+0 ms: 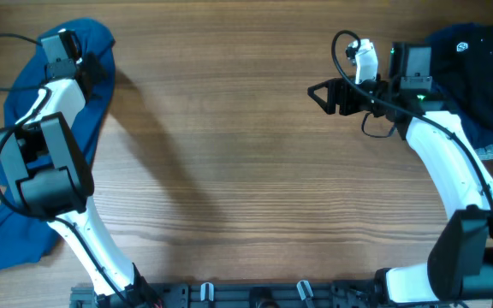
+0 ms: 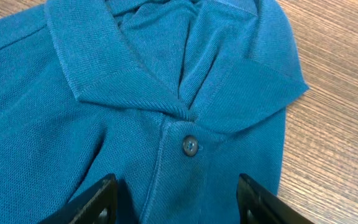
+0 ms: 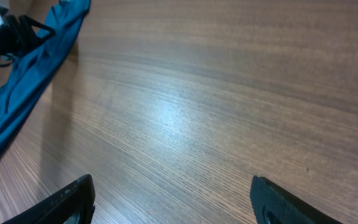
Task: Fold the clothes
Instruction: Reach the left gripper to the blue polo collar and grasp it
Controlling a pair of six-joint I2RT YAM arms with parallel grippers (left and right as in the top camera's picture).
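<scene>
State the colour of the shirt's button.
The button is dark blue-grey, on a blue shirt; left wrist view shows it best.

no legible text; only a small, perhaps hexagonal white logo (image 1: 462,48) on the black garment (image 1: 479,81)

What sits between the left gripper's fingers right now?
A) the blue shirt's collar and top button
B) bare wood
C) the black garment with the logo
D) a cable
A: in the left wrist view the left gripper is open over the blue shirt, with the collar and button just ahead of its fingers.
</scene>
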